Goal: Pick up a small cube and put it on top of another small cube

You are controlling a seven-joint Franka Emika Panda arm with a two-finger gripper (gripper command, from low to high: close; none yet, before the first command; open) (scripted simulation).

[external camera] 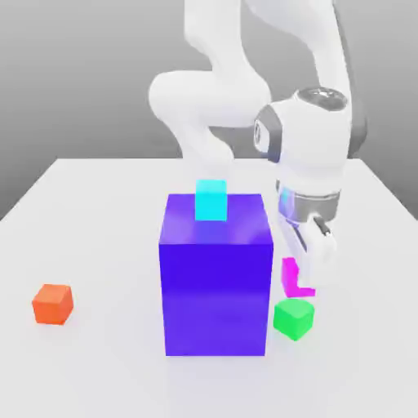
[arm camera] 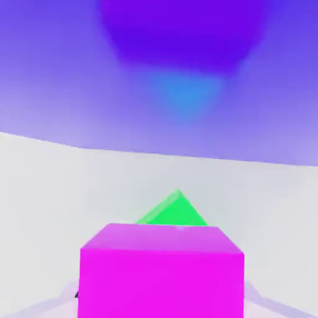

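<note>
Small glossy magenta-pink cube (external camera: 292, 277) is held in the gripper (external camera: 304, 273), jaws closed tight on it, clear of the white table (external camera: 106, 359). In the exterior view it hangs just above and slightly toward that view's right of the small glossy bright green cube (external camera: 294, 317), which rests on the table close beside the big blue-purple block (external camera: 215, 273). The held cube looks tilted there, its edges not square with the green one's.

Hand view: magenta cube (arm camera: 161, 270) sits in the foreground, with one corner of the green cube (arm camera: 174, 211) peeking out beyond it. The two are turned relative to each other.

Step in hand, as judged: transport and alignment over the green cube, not yet placed.

To do it well:
- centre the magenta cube over the green top face before lowering;
- level it and square its sides to the green cube, so it lands flat instead of on an edge;
- keep clear of the blue-purple block's side wall, which is close;
- lower slowly, and release only once the faces meet.

Small cyan cube (external camera: 211, 201) and small orange cube (external camera: 53, 304) lie away from the work and need no attention.
</note>
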